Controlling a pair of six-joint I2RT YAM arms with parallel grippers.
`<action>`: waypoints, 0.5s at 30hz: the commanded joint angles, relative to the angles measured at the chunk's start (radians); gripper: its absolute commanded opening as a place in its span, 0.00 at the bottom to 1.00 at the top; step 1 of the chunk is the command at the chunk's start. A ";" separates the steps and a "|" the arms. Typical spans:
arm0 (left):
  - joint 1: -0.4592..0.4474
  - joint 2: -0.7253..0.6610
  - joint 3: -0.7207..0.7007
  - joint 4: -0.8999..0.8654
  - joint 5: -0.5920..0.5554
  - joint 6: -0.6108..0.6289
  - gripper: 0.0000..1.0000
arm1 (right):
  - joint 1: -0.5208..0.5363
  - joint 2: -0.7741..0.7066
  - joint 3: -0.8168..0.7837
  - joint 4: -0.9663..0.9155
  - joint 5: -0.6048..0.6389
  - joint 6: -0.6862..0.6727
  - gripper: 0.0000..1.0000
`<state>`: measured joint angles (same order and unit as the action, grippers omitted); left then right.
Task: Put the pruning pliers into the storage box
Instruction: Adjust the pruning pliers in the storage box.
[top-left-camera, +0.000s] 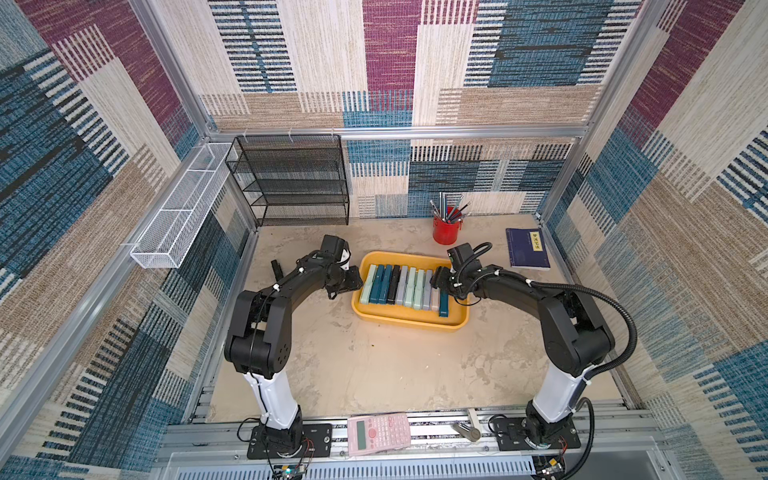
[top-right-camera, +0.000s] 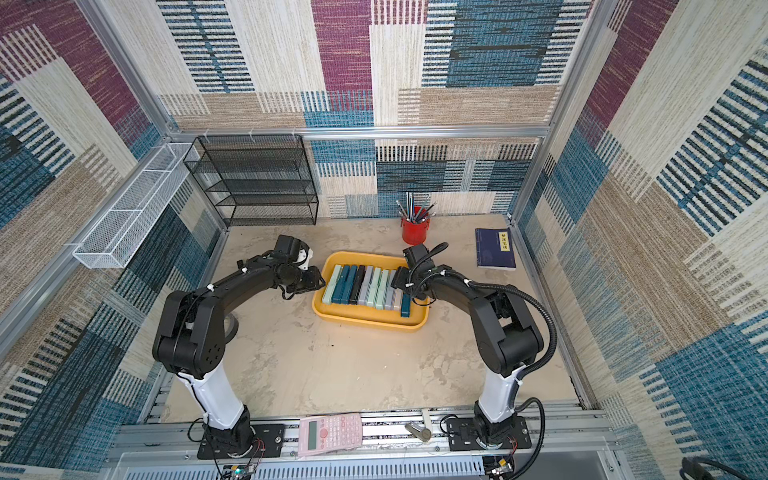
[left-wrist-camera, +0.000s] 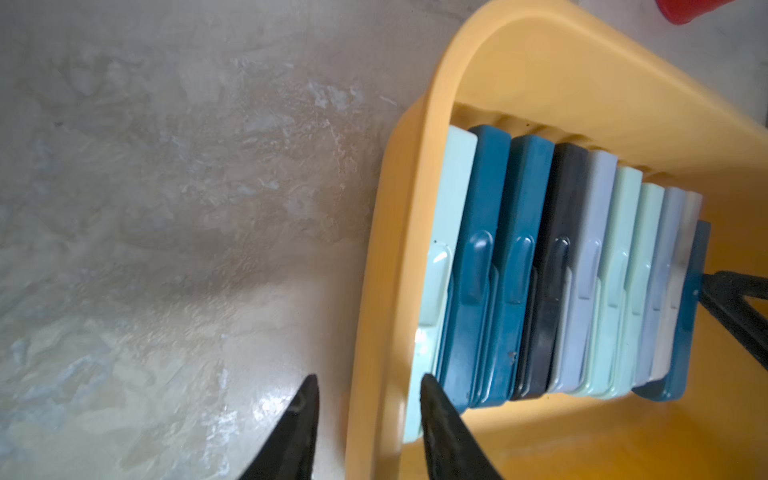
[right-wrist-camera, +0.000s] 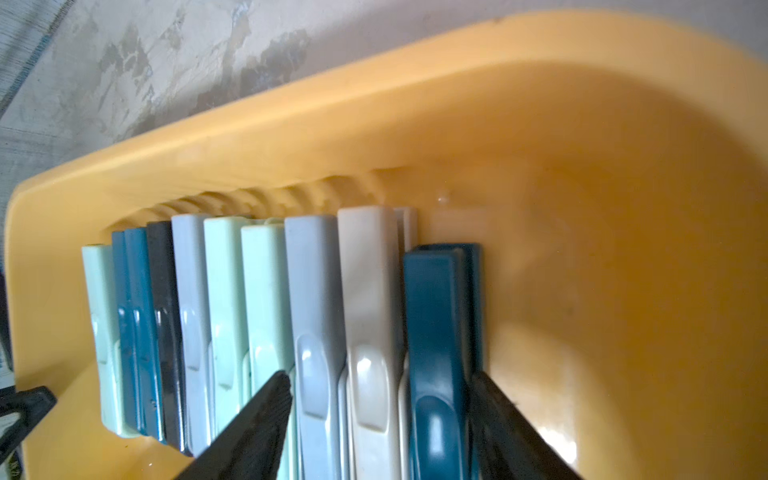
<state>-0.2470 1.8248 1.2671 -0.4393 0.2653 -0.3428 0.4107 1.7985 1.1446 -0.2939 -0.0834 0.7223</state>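
Pruning pliers: the slim oblong plastic bars (top-left-camera: 405, 289) in mint green, teal blue, black, light grey and whitish are standing on edge, packed side by side in one tight row inside the tray.
Teal end bar: the teal blue bar (right-wrist-camera: 436, 332) closing the row on the right arm's side is sitting out of line, slid toward the near rim. That is likely why the right arm is working there.
Storage box: the shallow yellow-orange plastic tray with rounded corners (top-left-camera: 409, 323) is lying flat. The row is filling the side toward the left arm and leaving bare floor on the other side.
Right gripper: the right gripper (right-wrist-camera: 380, 374) is reaching down into the tray with its jaws set wide, bracketing the last light grey, whitish and teal bars. Nothing is being lifted, so it is probably squaring the row rather than carrying.
Left gripper: the left gripper (left-wrist-camera: 370, 378) is straddling the tray's side wall beside the mint green end bar (left-wrist-camera: 453, 208), one finger over the table and one inside. The jaws are partly apart, and whether they are pinching the wall cannot be told. It is probably bracing the tray.
Progress: the task is looking nearly finished.
Table: the mottled beige tabletop (top-left-camera: 395, 374) is carrying the tray.
Surroundings: a red cup of pencils (top-left-camera: 446, 230) and a dark blue book (top-left-camera: 528, 248) are standing well clear behind the tray.
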 joint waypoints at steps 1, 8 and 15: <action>0.000 -0.014 -0.012 0.031 0.023 -0.018 0.41 | 0.000 -0.009 -0.009 0.065 -0.048 0.027 0.70; -0.001 -0.040 -0.047 0.045 0.032 -0.037 0.41 | -0.006 -0.014 -0.025 0.087 -0.072 0.020 0.70; 0.012 -0.098 -0.052 -0.014 -0.024 -0.015 0.45 | -0.055 -0.089 -0.037 0.043 0.005 -0.071 0.70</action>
<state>-0.2443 1.7557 1.2133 -0.4236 0.2855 -0.3641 0.3721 1.7382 1.1118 -0.2596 -0.1207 0.7013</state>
